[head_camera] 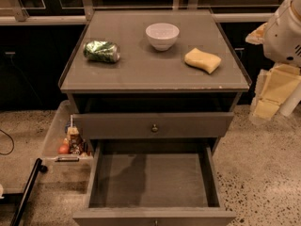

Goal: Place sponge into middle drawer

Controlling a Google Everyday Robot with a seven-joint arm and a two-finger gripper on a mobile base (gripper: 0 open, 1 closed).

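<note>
The grey-brown bench [141, 76] fills the middle of the view, a drawer cabinet seen from above and in front. Below its top, the middle drawer [155, 180] is pulled far out. Its bare, faintly stained floor holds nothing, and its front board is cut off by the bottom edge of the view. Above it, the upper drawer front [117, 125] is pushed in, with a small round knob [154, 127] at its centre.

The robot arm [284, 29] stands off the bench's right side. Only a white rounded housing shows, cut off by the right and top edges, so its joints further back are out of sight. The cream-coloured claw [269, 102] hangs below that housing and points down. It is beside the bench's right edge, above the level of the top and well apart from everything on it. It holds nothing, but whether it is open or closed I cannot tell.

A clear plastic bin [54, 126] sits on the speckled floor [263, 173] left of the cabinet. The small items inside it are too jumbled to name. A black pole [26, 194] slants across the lower left corner.

On the bench top, a white bowl [162, 36] stands near the back. The sponge [202, 60] lies flat to the right of the bowl, near the right edge. A shiny green item [101, 51], either a can or a crumpled packet, lies on the left side.
</note>
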